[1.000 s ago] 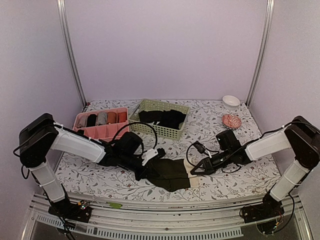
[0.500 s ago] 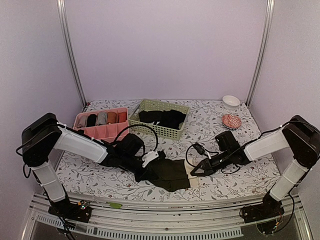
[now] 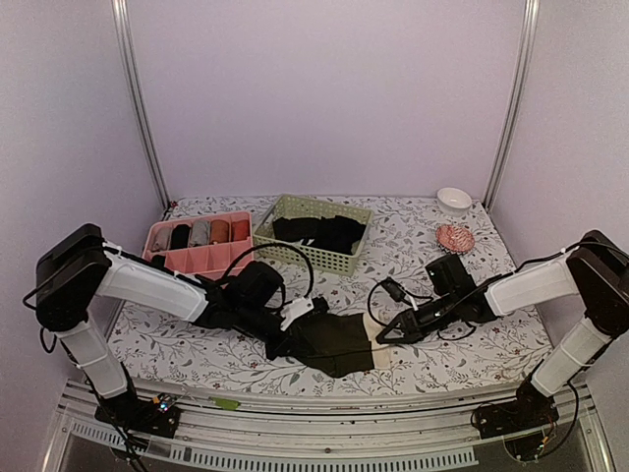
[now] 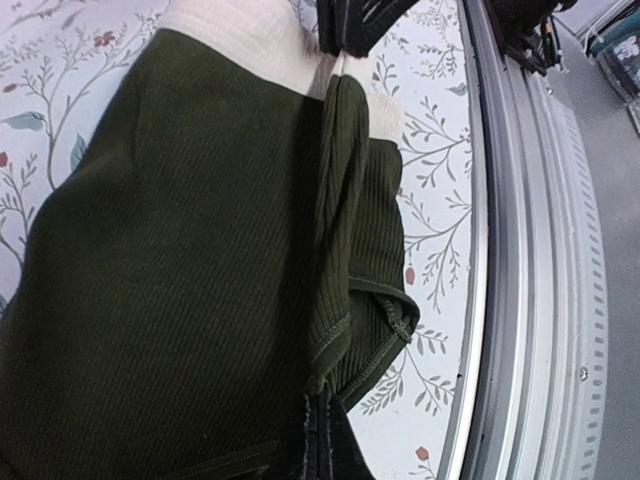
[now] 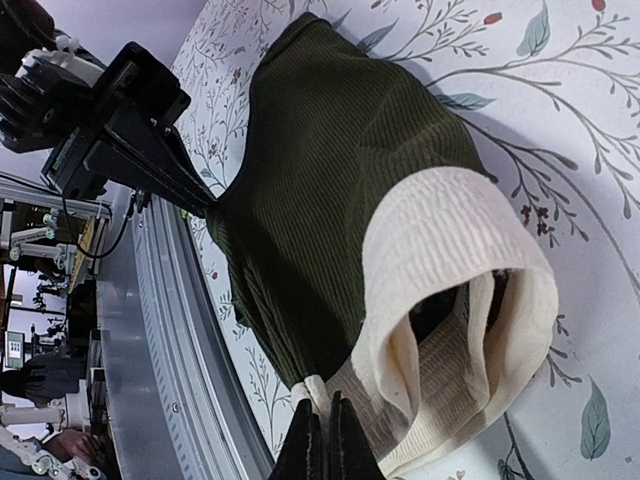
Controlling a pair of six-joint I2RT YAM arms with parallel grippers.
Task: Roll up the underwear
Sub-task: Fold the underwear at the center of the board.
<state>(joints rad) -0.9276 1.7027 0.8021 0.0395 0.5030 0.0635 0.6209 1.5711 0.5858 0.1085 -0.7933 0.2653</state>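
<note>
The underwear [image 3: 334,342] lies near the table's front edge, dark ribbed cloth with a cream waistband [image 3: 377,334] at its right end. My left gripper [image 3: 287,339] is shut on the garment's left hem. In the left wrist view its fingertips [image 4: 322,440] pinch the dark seam, with the cloth [image 4: 200,250] spreading away toward the waistband [image 4: 250,35]. My right gripper [image 3: 385,334] is shut on the waistband's near corner. The right wrist view shows its closed tips [image 5: 322,440] gripping the cream edge [image 5: 440,250], and the waistband is lifted and gaping open above the table.
A pink divided tray [image 3: 201,258] with small rolled bundles and a green basket [image 3: 313,254] of black garments stand at the back. A white bowl [image 3: 454,199] and a pink-red object [image 3: 455,237] sit at the back right. The metal front rail [image 3: 324,405] runs just below the garment.
Both arms have shifted only slightly. Each grip on the underwear is the same as before.
</note>
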